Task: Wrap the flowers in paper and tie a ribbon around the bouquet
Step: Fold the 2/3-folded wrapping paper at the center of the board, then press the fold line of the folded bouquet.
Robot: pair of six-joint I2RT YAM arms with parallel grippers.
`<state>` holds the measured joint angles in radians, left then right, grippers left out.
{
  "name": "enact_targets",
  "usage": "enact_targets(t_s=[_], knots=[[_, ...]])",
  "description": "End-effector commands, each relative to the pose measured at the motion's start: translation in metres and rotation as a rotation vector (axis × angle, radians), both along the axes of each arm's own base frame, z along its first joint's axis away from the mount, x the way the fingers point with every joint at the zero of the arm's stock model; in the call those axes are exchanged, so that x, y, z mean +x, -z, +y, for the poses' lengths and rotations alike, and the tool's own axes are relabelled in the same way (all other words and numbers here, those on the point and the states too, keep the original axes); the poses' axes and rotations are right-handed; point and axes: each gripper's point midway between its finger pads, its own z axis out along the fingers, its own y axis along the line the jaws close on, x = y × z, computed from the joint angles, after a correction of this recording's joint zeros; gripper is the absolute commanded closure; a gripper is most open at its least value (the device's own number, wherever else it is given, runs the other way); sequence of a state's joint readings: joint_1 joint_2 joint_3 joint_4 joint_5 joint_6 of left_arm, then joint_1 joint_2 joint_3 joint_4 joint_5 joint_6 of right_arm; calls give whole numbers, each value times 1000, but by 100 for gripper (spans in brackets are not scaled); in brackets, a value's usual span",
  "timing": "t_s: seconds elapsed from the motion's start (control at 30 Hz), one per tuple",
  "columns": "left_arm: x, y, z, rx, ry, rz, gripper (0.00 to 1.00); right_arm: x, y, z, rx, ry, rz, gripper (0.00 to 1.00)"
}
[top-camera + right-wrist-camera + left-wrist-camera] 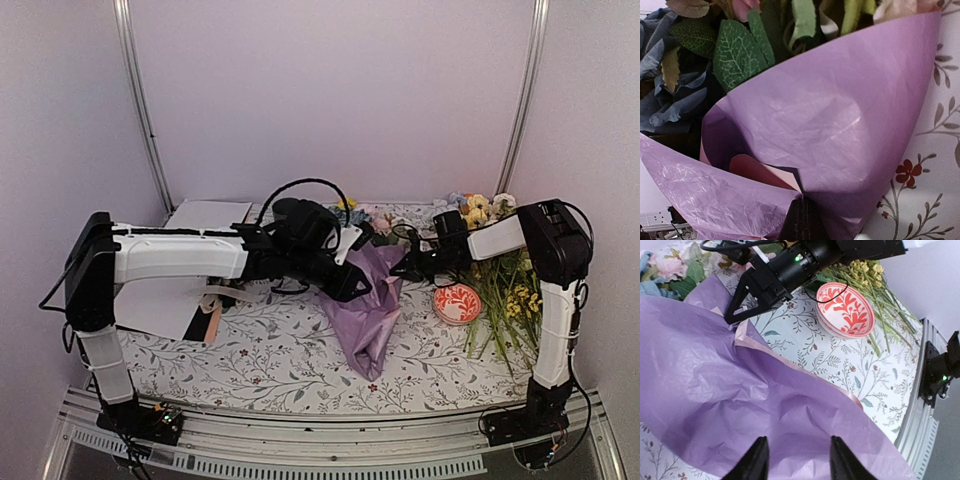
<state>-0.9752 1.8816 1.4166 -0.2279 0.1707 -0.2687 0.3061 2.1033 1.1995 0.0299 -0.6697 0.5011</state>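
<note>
Clamps the soft lilac-purple wrapping paper (715, 390) at its edge with the right gripper (731, 317), jaws together. Hovers the left gripper (799, 462) above the paper, jaws apart, empty. Has the paper coned around pink and blue fabric flowers (735, 50), mid-table on leaf-print cloth (840, 365).

Soft, even light — mild blur up close.
</note>
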Motion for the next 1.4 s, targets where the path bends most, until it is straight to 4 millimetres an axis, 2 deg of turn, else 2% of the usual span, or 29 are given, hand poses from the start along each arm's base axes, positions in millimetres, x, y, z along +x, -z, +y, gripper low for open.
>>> enact_targets(t_s=[0.0,0.07,0.13,0.2,0.27,0.33,0.43,0.63,0.77,0.83,0.9,0.97,1.0,1.03,1.13,1.23,1.3,1.37], knots=[[-16,37,18,102,-13,62,70,11,6,0,-7,7,-3,100],[-32,53,9,131,38,84,74,11,7,-1,-9,9,1,100],[-44,55,-5,137,83,55,74,11,8,-1,-9,12,3,100],[-51,53,-23,134,126,8,70,10,8,0,-8,15,6,100],[-55,60,-37,154,154,-31,64,9,9,1,-11,15,9,100],[-59,65,-45,171,178,-65,58,8,9,3,-14,14,8,100],[-71,84,-51,221,247,-86,54,7,7,8,-18,6,1,100],[-95,147,-28,386,320,1,56,12,-5,7,-26,18,-30,100],[-104,167,-10,432,334,43,57,17,-19,6,-39,23,-60,100],[-107,173,-3,442,336,52,57,19,-32,5,-43,23,-89,100],[-110,180,3,456,341,64,57,21,-47,5,-49,20,-120,92],[-112,185,7,468,341,74,57,24,-66,4,-61,18,-146,75],[-112,187,8,470,341,75,57,23,-75,1,-77,21,-159,70],[-112,187,8,466,339,74,57,21,-85,-3,-100,26,-180,61],[-112,183,10,435,322,80,57,8,-107,-21,-176,62,-203,46],[-110,182,12,417,308,80,57,-25,-105,-28,-193,41,-162,37],[-110,183,13,409,304,80,57,-56,-91,-24,-197,2,-109,31],[-111,185,13,404,304,84,57,-81,-80,-17,-182,-38,-66,20]])
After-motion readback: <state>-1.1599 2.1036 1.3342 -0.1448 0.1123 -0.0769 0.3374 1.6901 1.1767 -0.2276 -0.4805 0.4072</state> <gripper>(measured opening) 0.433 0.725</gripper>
